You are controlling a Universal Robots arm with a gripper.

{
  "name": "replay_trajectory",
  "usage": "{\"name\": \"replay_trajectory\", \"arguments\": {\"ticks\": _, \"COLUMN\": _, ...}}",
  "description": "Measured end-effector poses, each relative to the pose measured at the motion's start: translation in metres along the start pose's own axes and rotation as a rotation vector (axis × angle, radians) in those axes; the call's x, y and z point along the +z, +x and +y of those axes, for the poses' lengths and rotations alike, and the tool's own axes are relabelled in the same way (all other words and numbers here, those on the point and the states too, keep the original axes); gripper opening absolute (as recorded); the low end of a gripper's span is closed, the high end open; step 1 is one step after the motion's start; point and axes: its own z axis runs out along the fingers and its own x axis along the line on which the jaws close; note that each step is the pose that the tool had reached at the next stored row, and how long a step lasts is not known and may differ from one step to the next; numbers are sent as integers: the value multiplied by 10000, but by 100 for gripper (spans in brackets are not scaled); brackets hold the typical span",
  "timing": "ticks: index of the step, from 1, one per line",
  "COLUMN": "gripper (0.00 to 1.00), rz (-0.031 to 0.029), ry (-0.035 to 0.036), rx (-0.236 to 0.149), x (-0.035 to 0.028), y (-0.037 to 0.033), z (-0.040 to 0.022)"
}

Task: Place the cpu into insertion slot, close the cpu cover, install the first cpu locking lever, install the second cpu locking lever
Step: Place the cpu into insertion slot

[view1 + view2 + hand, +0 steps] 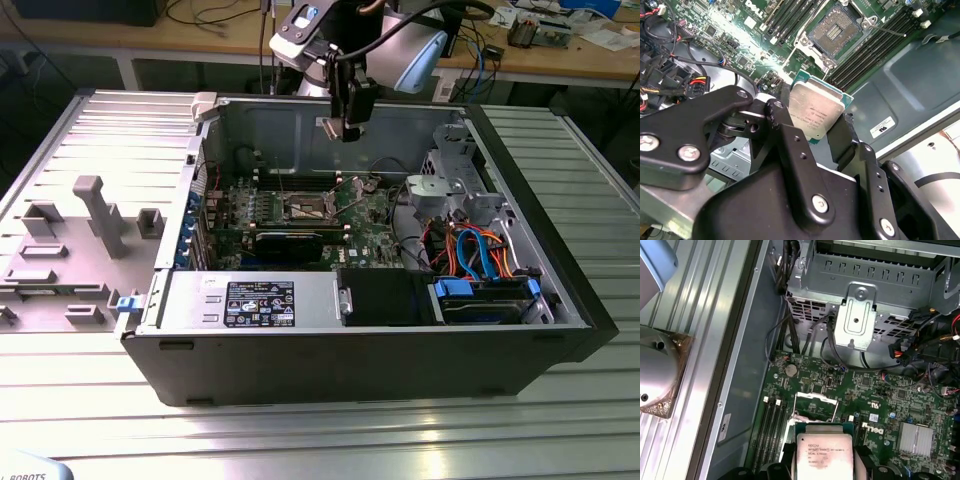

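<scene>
My gripper hangs above the open computer case, near its back wall, and is shut on the cpu. The cpu is a small square chip with a silver-grey top, pinched by its edges between two black fingers. The first wrist view shows the same cpu held over the green motherboard. The insertion slot lies open below and ahead of the chip, with its dark centre exposed inside a silver rim. In the exterior view the insertion slot sits mid-board. A thin locking lever sticks out beside it. I cannot make out the cpu cover clearly.
Long memory slots run along both sides of the socket. A black graphics card lies in front of it. A silver drive cage and coloured cables fill the exterior view's right side. The case walls enclose the board.
</scene>
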Motion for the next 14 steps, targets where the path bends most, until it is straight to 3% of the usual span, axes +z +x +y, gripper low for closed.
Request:
{"name": "replay_trajectory", "arguments": {"ticks": 5, "gripper": 54, "rz": -44, "ry": -8, "rx": 481, "x": 2, "y": 1, "z": -6}}
{"name": "replay_trajectory", "arguments": {"ticks": 10, "gripper": 54, "rz": -41, "ry": 5, "rx": 506, "x": 9, "y": 9, "z": -37}}
{"name": "replay_trajectory", "arguments": {"ticks": 14, "gripper": 54, "rz": -92, "ry": 16, "rx": 1101, "x": 25, "y": 8, "z": -39}}
